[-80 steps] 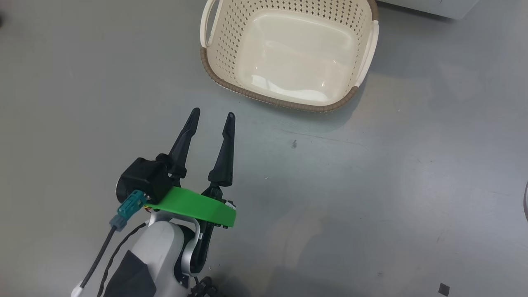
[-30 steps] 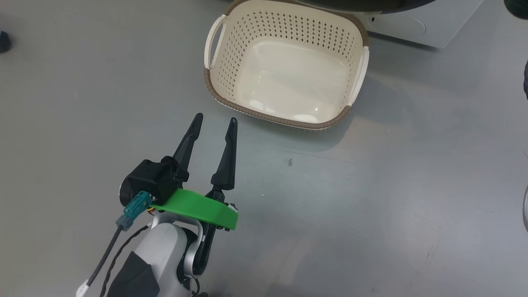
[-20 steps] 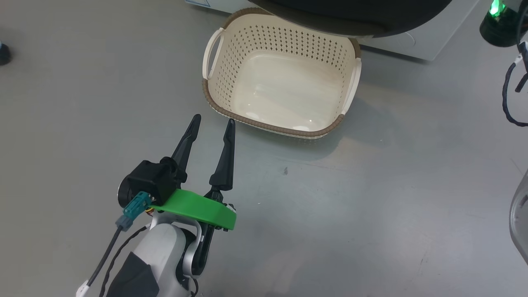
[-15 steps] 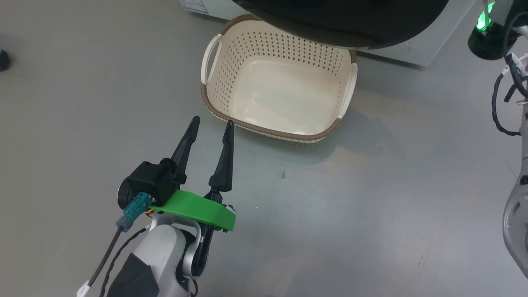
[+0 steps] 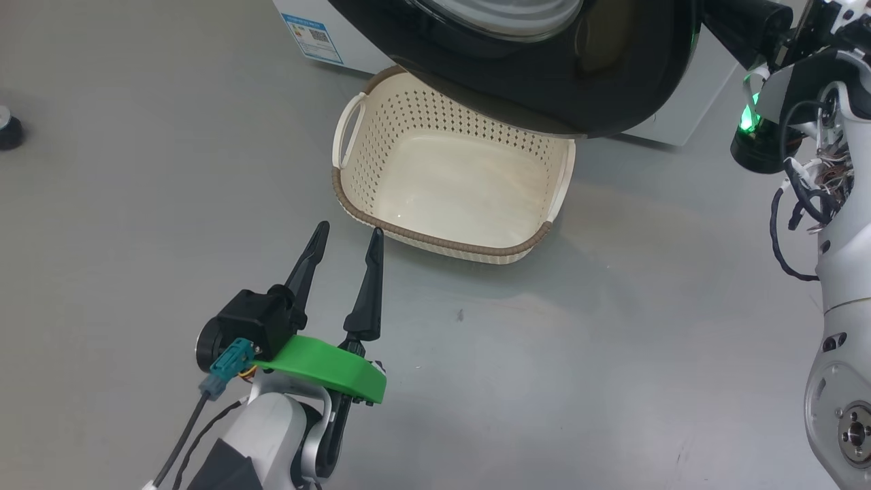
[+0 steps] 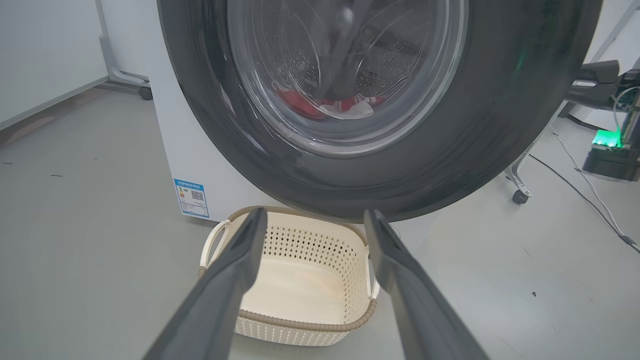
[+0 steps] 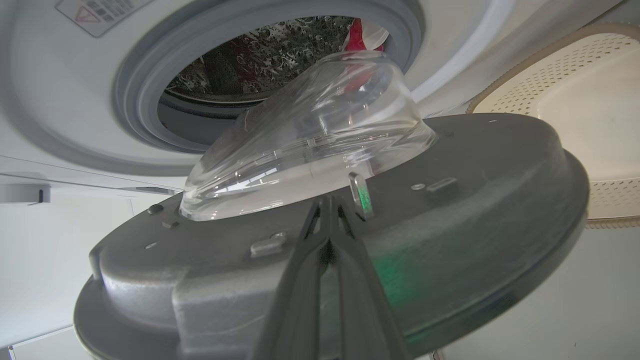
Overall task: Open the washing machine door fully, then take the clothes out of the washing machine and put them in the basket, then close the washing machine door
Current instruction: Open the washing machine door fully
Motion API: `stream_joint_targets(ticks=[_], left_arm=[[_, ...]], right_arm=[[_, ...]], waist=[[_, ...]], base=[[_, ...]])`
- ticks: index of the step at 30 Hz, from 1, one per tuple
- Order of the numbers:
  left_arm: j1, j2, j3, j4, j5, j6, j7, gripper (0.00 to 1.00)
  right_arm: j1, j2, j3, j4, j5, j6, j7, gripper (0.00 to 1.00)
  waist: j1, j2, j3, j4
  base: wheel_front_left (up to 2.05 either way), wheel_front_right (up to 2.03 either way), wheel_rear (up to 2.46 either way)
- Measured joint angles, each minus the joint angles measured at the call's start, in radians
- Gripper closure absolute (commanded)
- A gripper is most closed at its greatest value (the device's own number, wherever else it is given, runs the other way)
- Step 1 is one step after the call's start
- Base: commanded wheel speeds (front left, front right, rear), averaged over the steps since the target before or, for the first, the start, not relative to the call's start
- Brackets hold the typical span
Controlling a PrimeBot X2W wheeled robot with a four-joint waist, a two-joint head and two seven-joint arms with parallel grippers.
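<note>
The washer [image 6: 170,150] has a small blue label [image 6: 191,198] low on its white front. I see a QR square & some coloured marks on it, but the words are too tiny to read. In the R wrist view a sticker [image 7: 95,10] sits above the drum mouth [image 7: 135,100] w/ a red triangle. Its text is too small too.

The door [image 6: 475,140] is big & round, w/ a fat shiny black rim & a clear glass bowl [image 7: 310,140] in the middle. It's part way open: the R wrist view shows its grey inner side swung away from the grey-ringed drum mouth. In the head view its rim hangs over the far edge of the basket [image 5: 435,246].

The clothes [image 6: 320,106] lie low in the drum, red w/ a bit of white, seen thru the glass.

The basket is cream w/ little holes in its walls & a brown rim. It sits on the grey floor [image 5: 612,327] right in front of the washer, & I see its bare bottom.

My L gripper [image 5: 349,229] is spread wide w/ nothing in it, over the floor near the basket's near left corner, pointing at the washer. My R gripper [image 7: 327,200] is pressed closed w/ nothing between the fingers. Its tips are at the door's inner side, by a small metal latch [image 7: 360,195]. Can't tell if they touch.
</note>
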Motion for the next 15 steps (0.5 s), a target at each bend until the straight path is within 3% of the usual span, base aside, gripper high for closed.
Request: stream_joint_targets(ticks=[13, 15], left_arm=[[0.024, 0.001, 0.008, 0.001, 0.026, -0.001, 0.000, 0.00], [0.025, 0.001, 0.010, 0.001, 0.026, -0.001, 0.000, 0.00]], right_arm=[[0.018, 0.009, 0.005, -0.008, 0.007, 0.000, 0.000, 1.00], [0.022, 0.010, 0.009, -0.024, 0.005, 0.021, -0.003, 1.00]], waist=[[0.0000, 0.0000, -0.030, -0.008], [0.0000, 0.0000, -0.031, -0.009]], base=[[0.00, 0.00, 0.00], [0.00, 0.00, 0.00]])
